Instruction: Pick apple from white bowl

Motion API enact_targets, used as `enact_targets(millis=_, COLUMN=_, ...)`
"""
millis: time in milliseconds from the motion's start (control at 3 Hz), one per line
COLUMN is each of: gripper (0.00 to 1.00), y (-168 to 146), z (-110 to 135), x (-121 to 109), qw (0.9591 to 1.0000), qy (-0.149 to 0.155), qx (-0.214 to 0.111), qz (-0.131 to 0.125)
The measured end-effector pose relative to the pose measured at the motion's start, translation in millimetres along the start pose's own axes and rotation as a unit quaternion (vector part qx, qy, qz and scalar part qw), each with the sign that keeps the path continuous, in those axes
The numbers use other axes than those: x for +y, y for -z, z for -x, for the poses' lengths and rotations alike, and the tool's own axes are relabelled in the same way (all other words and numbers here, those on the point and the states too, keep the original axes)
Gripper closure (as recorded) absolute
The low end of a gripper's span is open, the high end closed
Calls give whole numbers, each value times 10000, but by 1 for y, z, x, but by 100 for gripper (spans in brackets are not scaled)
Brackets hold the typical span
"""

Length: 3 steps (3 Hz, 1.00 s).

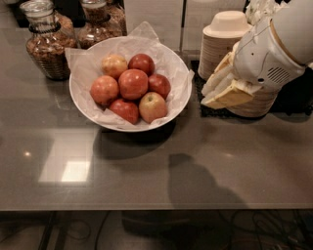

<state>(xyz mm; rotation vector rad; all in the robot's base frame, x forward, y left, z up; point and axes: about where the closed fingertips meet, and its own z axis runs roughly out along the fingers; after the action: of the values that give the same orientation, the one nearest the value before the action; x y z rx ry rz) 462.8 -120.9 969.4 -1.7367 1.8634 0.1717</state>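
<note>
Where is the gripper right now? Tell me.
The gripper is at the right of the camera view, just right of the white bowl and in front of the stacked tan bowls.

A glossy dark grey stone countertop [254, 161] fills most of the view, with a pale square patch of reflected light [71, 168] on its left half and a soft dark shadow [195, 183] near its front edge. Along the back stand two glass jars of brown grains [46, 49], pale cream wall panels [156, 13] and a stack of tan disposable bowls [220, 46] on a black mat [215, 113]; the gripper [222, 88] hangs just in front of that stack. Below the front edge, thin cables [234, 227] lie on a dim floor.
</note>
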Motion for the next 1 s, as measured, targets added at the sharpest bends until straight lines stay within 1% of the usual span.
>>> enact_targets(millis=333, gripper=53, y=-7, z=7, x=-14, qw=10000, qy=46, qx=-72, qz=-26)
enact_targets(millis=667, gripper=30, y=-32, z=10, x=-25, qw=9998, qy=69, qx=-70, qz=179)
enact_targets(millis=1000, gripper=11, y=-52, z=14, x=-30, qw=9991, qy=61, qx=-144, qz=383)
